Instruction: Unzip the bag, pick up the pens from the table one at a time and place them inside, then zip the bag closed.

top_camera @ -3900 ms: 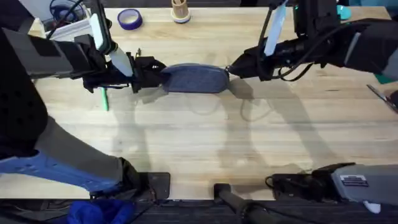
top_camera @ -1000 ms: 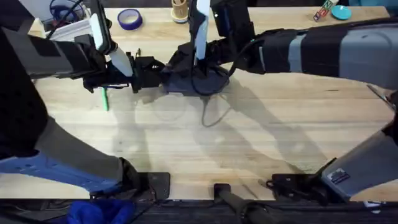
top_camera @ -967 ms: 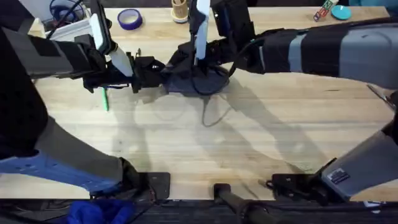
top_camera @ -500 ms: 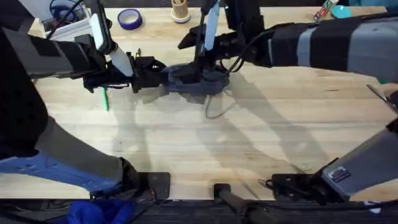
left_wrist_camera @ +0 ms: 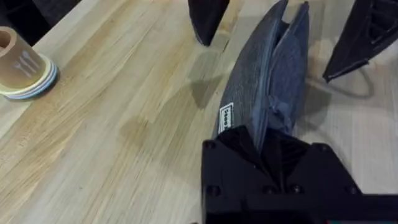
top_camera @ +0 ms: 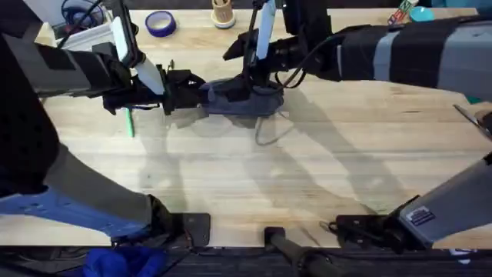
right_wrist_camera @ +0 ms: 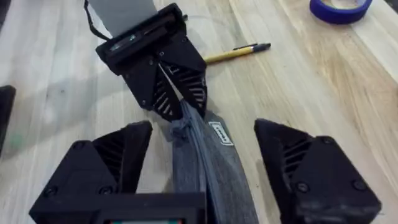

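Note:
The blue-grey bag point(top_camera: 244, 98) is held just above the table point(top_camera: 307, 177) at the back centre. My left gripper point(top_camera: 192, 91) is shut on the bag's left end point(left_wrist_camera: 268, 134); the clamp also shows in the right wrist view point(right_wrist_camera: 166, 87). My right gripper point(top_camera: 247, 69) hovers open just over the bag point(right_wrist_camera: 208, 163), one finger on each side, touching nothing. Those fingers point(left_wrist_camera: 208, 18) flank the bag point(left_wrist_camera: 273, 62), whose top gapes along the zip. The green pen point(top_camera: 129, 121) lies under the left arm. The yellow pen point(right_wrist_camera: 236, 54) lies behind the left gripper.
At the table's back edge stand a blue tape roll point(top_camera: 160, 23) and a small tan cup point(top_camera: 223, 13), which also appears in the left wrist view point(left_wrist_camera: 18, 68). Cables lie at the back left corner point(top_camera: 77, 19). Bare planks stretch in front of the bag.
My right gripper swept from the bag's right end to low over its left half, then rose and drew slightly right. The left gripper and green pen stayed put.

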{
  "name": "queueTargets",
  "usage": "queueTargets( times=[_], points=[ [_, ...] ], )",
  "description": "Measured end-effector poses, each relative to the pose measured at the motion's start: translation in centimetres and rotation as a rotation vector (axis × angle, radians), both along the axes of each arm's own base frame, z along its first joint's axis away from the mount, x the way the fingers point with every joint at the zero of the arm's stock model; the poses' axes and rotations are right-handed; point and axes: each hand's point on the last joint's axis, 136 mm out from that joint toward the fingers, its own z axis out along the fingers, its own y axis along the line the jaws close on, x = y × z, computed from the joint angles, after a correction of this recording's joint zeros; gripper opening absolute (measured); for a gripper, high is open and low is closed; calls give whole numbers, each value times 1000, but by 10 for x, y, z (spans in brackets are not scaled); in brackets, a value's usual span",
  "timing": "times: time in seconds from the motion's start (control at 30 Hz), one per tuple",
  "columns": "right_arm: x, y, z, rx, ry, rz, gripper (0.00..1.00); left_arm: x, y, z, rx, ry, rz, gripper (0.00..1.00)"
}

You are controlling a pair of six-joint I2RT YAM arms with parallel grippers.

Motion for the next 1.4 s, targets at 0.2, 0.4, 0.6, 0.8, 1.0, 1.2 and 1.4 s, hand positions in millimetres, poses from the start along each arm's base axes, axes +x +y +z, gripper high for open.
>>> queueTargets(
  times=[0.2,0.4,0.6,0.8,1.0,1.2,1.4],
  points=[
    [0,-3,-2,-7,14,-5,996,0,0,0,1,1,0,710],
    [2,-7,-4,-12,23,-15,996,-2,-1,-1,-4,19,1,992],
    [7,-13,-5,-14,28,-32,996,-10,0,5,34,53,10,993],
    [12,-19,-5,-14,29,-48,996,-22,0,27,81,43,18,992],
    [12,-19,-5,-15,30,-48,996,-29,1,47,109,52,56,993],
    [9,-23,9,-11,23,-53,996,-32,3,71,109,90,146,993],
    [3,-45,23,-34,69,-90,995,-47,7,86,112,217,281,993]
  ],
)
